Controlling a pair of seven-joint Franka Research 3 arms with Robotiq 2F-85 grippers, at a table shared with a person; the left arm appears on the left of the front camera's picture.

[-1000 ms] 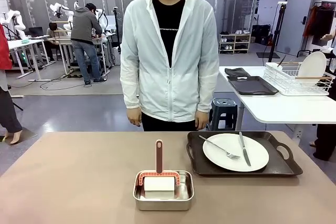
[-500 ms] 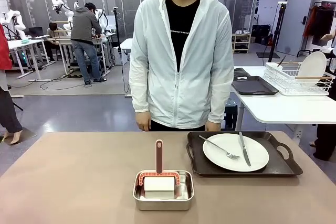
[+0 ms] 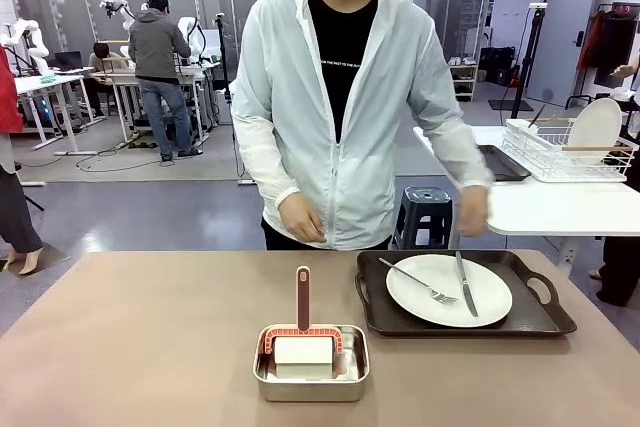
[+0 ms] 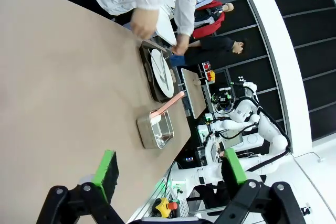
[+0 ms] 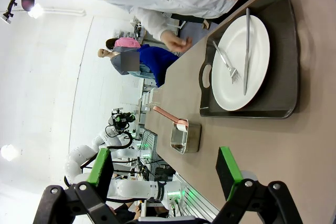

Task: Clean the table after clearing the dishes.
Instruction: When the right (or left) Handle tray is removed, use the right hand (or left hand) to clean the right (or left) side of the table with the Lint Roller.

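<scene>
My left gripper (image 4: 170,170) and right gripper (image 5: 164,174) hang wide open, empty. Reaching for the tray (image 3: 530,319) could strike the person's hand (image 3: 470,215) beside it.

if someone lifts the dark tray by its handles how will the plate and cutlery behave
The tray looks rigid and should lift flat by its handles. The plate sits loose, so it probably slides if tilted. The fork and knife lie unsecured on it and may slip off.
</scene>
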